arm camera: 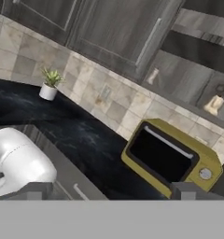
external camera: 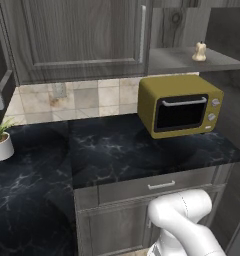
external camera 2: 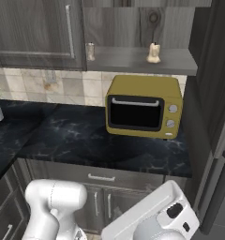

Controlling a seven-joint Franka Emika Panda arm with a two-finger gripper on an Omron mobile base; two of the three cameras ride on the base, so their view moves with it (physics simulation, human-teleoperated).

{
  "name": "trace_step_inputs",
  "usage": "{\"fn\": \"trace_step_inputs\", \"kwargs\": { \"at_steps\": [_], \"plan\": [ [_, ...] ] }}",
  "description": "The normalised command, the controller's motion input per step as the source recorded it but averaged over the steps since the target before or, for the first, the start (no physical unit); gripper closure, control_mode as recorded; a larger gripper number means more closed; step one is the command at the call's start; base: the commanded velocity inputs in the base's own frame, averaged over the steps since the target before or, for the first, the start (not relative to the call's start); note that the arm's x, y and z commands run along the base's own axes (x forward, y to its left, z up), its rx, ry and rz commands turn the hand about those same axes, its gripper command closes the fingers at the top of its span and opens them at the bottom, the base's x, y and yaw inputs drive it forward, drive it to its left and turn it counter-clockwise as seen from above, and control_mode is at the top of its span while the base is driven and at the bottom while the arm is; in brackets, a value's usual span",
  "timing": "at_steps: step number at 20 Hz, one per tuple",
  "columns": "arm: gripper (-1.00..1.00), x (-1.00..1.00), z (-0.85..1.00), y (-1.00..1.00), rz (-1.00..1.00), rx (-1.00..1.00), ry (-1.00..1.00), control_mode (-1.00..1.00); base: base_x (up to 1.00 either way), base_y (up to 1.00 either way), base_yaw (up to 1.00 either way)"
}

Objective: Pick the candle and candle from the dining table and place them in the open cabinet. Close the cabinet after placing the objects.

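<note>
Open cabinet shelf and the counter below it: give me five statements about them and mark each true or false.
1. A candle stands upright on the open cabinet shelf. True.
2. The microwave door hangs open. False: it is shut.
3. The microwave sits on the black marbled counter, below the open shelf. True.
4. The gripper is clamped on a candle. False: its fingertips stand wide apart with nothing between them.
5. The potted plant stands on the shelf beside the candle. False: it stands on the counter, far to the left of the microwave.
</note>
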Motion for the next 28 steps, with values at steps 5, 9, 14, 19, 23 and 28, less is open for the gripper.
{"fn": "trace_step_inputs", "kwargs": {
  "at_steps": [5,9,14,19,23,28],
  "plan": [
    [-1.00,0.00,-0.01,-0.13,-0.08,0.18,-0.03,-1.00,0.00,0.00,0.00],
    [-1.00,0.00,-0.06,-0.18,-0.08,0.23,0.00,-1.00,0.00,0.00,0.00],
    [-1.00,0.00,0.00,-0.15,-0.07,0.24,0.00,-1.00,0.00,0.00,0.00],
    [-1.00,0.00,0.00,-0.15,-0.06,0.25,-0.03,-1.00,0.00,0.00,0.00],
    [-1.00,0.00,0.00,-0.13,-0.06,0.22,-0.18,-1.00,0.00,0.00,0.00],
    [-1.00,0.00,0.01,-0.08,-0.08,0.20,-0.24,-1.00,0.00,0.00,0.00]
  ]
}}
